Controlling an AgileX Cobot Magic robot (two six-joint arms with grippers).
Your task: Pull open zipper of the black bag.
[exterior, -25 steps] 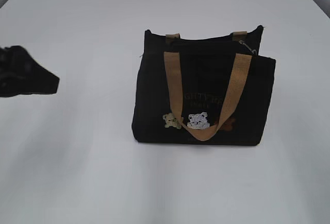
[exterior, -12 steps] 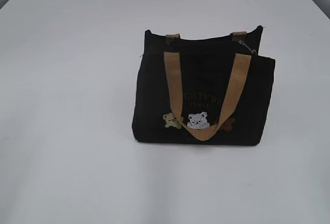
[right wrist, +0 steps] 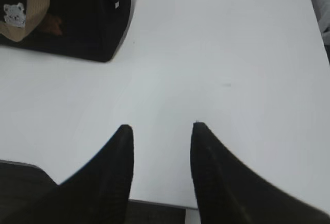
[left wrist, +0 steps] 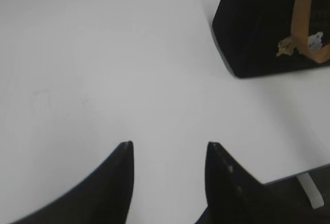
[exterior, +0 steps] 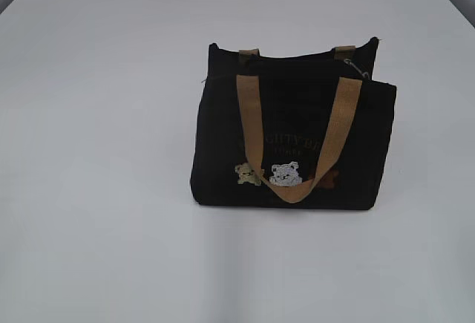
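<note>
My left tool (left wrist: pixel 167 149), a pair of dark pointed fingers, hangs over the plain white surface (left wrist: pixel 103 69) with its tips standing apart, a clear strip of white showing between them. It holds nothing and touches nothing; only bare white lies below the gap. Up and to the right in the left wrist view sits the lower corner of the small black fabric bag (left wrist: pixel 258 33), well apart from my fingers, with a tan webbing strap (left wrist: pixel 304 18) and a pale embroidered bear on its front.

My right tool (right wrist: pixel 161 128), the same dark pointed pair, likewise stands parted over the white surface near its front edge, empty, with nothing between its tips. The black bag lies up and to the left in the right wrist view, well apart from it, a grey-white bear patch (right wrist: pixel 14 14) showing beside the tan strap.

From the exterior view neither of my tools appears. The black bag (exterior: pixel 293 126) stands upright near the middle of the white surface, its front toward the camera, the tan handle drooping down across faint lettering to the three little bears near the bottom. The small silvery metal zipper pull (exterior: pixel 358 67) sits at the bag's top edge on the right end, beside the rear strap's tan loop. How far the zip line itself is parted I cannot tell from here.
</note>
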